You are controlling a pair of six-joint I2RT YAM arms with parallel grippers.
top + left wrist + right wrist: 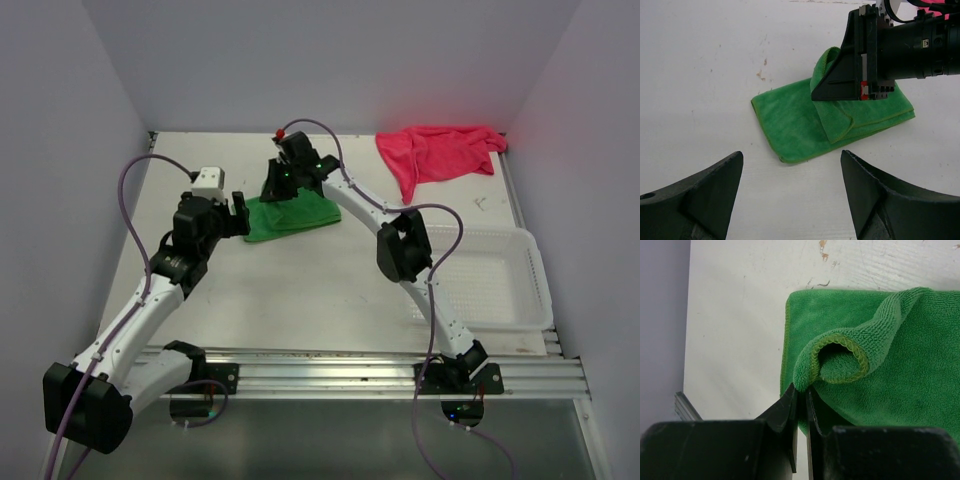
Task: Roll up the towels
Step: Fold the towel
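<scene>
Bright-green soft cloth towel (300,216) lies folded on white table (300,300), looks limp & light, w/ right gripper (801,390) clamped on its curled hem, prob. the best hold, while left gripper (791,156) hangs open, empty.

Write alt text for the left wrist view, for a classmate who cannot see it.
A folded bright green cloth towel lies on a white table, one hemmed edge lifted into a curl by the black right gripper, shut on it. The left gripper, open, fills the foreground with two dark fingers, clear of the towel.
</scene>
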